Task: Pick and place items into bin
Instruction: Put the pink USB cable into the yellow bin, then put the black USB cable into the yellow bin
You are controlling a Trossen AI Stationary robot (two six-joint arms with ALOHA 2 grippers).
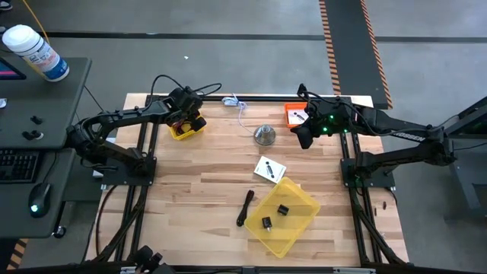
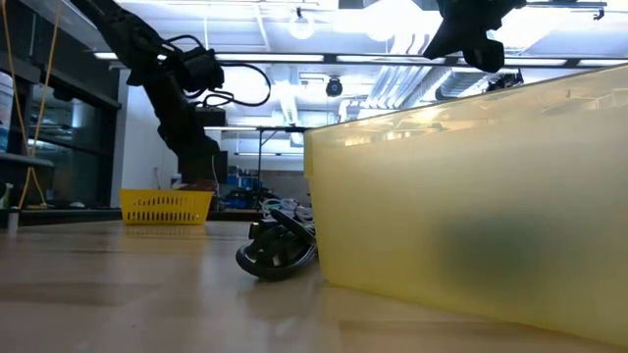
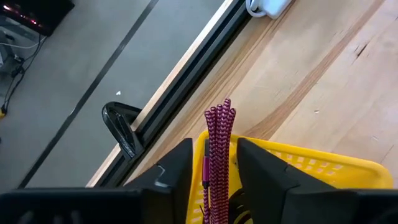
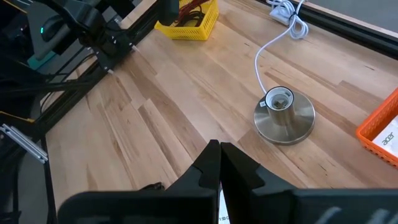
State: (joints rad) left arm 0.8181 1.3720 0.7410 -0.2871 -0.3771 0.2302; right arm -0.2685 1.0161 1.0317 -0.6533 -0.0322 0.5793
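Note:
A folded bundle of maroon braided cable [image 3: 219, 140] stands upright in a small yellow basket [image 1: 185, 131] at the table's far left, its lower end inside the basket. My left gripper [image 3: 216, 163] is open, slanting down over the basket, one finger on either side of the bundle with a narrow gap on each side. The big translucent yellow bin [image 1: 283, 215] near the front holds two tiny black cubes [image 1: 282, 209]. A white card [image 1: 269, 169] lies at the bin's far corner, and a black cable coil [image 1: 246, 207] lies to the bin's left. My right gripper [image 4: 219, 152] hangs shut above the table, beside the orange tray.
A silver metal dome [image 1: 265, 135] stands at the middle far side, with a thin white cord [image 4: 273, 37] running to the far edge. An orange tray [image 1: 295, 114] with a white card sits at the far right. Bare wood lies between the basket and the bin.

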